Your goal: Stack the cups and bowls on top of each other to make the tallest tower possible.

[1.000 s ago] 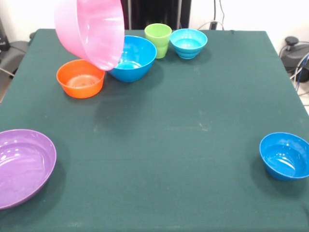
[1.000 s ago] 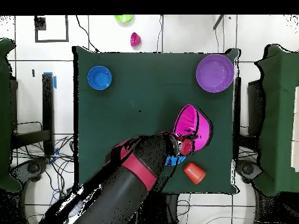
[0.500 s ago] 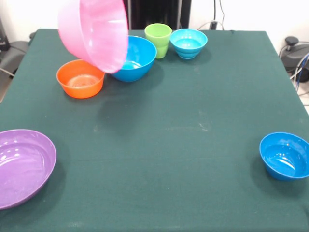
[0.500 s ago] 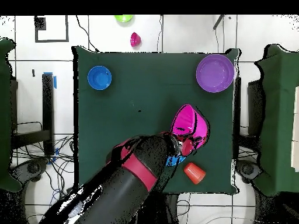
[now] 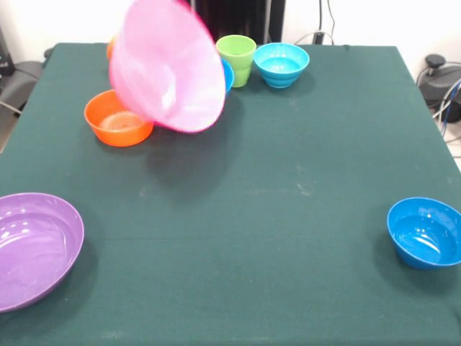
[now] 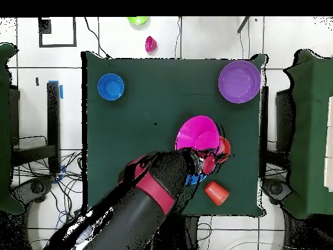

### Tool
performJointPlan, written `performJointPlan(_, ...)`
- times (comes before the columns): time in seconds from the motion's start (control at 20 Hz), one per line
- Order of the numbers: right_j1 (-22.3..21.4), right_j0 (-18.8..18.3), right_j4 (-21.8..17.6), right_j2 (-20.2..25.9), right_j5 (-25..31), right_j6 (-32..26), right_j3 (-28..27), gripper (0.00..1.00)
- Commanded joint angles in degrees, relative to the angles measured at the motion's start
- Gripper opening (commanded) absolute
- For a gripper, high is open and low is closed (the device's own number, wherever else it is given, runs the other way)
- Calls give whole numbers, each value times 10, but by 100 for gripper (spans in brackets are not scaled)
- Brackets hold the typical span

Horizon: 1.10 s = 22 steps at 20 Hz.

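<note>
The big pink bowl (image 5: 167, 68) hangs tilted in the air. The orange bowl (image 5: 115, 119) sits at its eight o'clock. I cannot tell how the gripper (image 6: 207, 158) stands.

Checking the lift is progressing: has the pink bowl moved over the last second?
Yes. In the front view the pink bowl has swung rightward and tipped, now hiding most of the blue bowl behind it.

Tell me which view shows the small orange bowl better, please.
The front view. There the small orange bowl shows its open inside and most of its rim, beside the tilted pink bowl. In the overhead view the pink bowl covers it, leaving only a thin reddish edge.
</note>
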Motion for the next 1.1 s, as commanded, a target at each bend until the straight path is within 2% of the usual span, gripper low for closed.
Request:
performJointPlan(0.05,32,5,11,48,-4,72,-22,100)
performJointPlan(0.9,22,-7,13,60,-2,54,-20,100)
performJointPlan(1.0,8,-25,19,79,-15,46,-12,100)
performJointPlan(1.05,-7,-48,25,99,-30,36,-3,100)
performJointPlan(1.1,-34,-92,32,141,-53,10,13,100)
